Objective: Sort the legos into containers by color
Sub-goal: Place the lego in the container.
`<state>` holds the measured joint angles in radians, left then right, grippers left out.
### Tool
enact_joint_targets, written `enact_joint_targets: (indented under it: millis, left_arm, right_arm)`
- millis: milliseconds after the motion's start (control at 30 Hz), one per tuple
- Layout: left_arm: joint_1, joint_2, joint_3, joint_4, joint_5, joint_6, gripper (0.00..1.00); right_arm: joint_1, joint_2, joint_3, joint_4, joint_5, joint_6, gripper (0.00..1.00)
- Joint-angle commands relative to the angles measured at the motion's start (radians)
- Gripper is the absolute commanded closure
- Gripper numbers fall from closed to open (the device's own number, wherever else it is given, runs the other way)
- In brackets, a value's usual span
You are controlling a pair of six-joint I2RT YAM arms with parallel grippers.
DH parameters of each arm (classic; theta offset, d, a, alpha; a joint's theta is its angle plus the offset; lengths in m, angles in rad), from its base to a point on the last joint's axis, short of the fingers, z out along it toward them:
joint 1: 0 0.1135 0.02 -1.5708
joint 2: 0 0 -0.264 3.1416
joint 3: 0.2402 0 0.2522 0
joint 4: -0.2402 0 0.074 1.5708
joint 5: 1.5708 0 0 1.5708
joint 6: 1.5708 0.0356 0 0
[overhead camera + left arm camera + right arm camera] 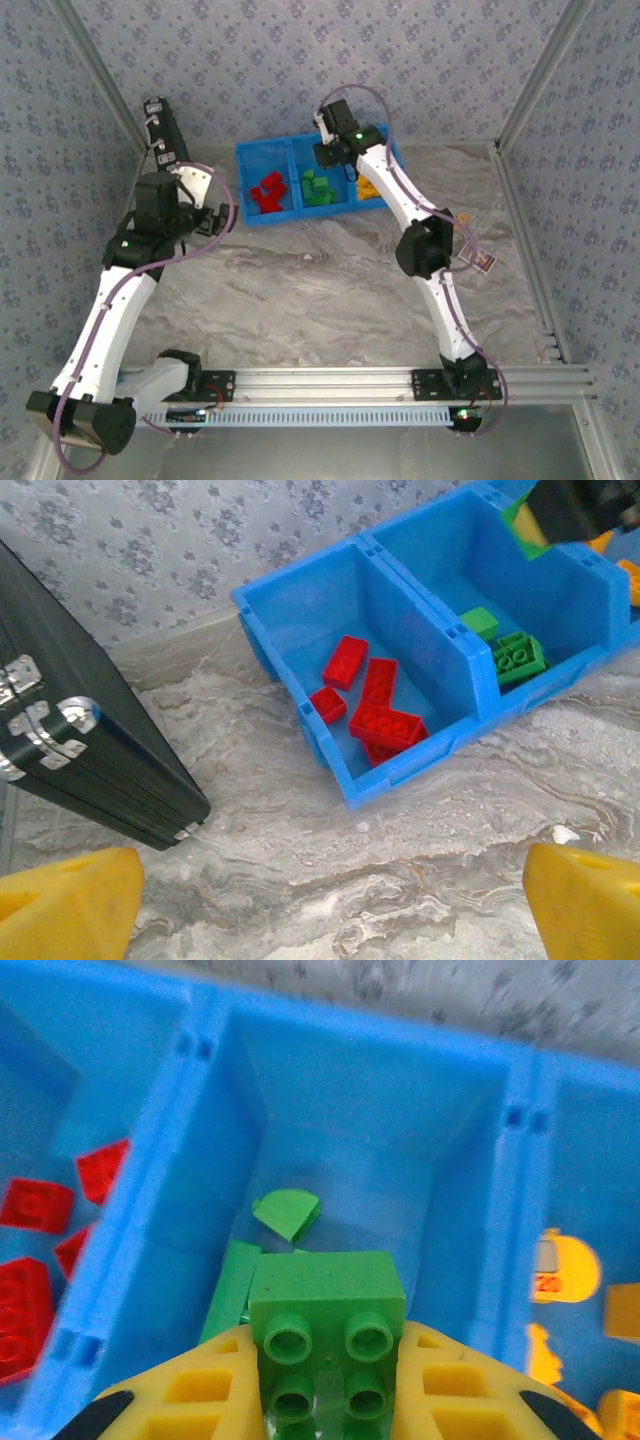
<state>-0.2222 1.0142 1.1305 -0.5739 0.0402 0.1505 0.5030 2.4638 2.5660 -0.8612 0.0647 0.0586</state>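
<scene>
Right gripper [325,1370] clamped on a green brick [327,1295], my yellow fingers [200,1390] on its two flat sides, studs facing the wrist camera. I judge it light, rigid, slick plastic, best pinched across those flat sides rather than the studs. It hangs over the middle compartment [400,1160] of the blue tray [530,1090], with other green pieces [285,1212] at 12 o'clock, red bricks [35,1205] at 9 and orange-yellow bricks [580,1260] at 3. My left gripper [330,905] is spread wide and empty.
</scene>
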Motion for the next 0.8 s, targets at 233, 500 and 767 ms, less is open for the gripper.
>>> enact_joint_targets:
  millis: [233,500,767]
  left_arm:
    - [0.007,0.021,0.003,0.043,0.043,0.019,0.03]
    - [0.007,0.046,0.008,0.055,0.057,-0.002,0.03]
    - [0.006,0.027,-0.006,0.079,0.104,-0.018,0.03]
  right_arm:
    - [-0.001,0.081,0.008,0.030,-0.047,-0.032,0.52]
    - [0.005,-0.132,-0.164,0.009,-0.038,-0.085,0.28]
    - [-0.079,-0.668,-0.794,0.027,-0.006,-0.056,0.10]
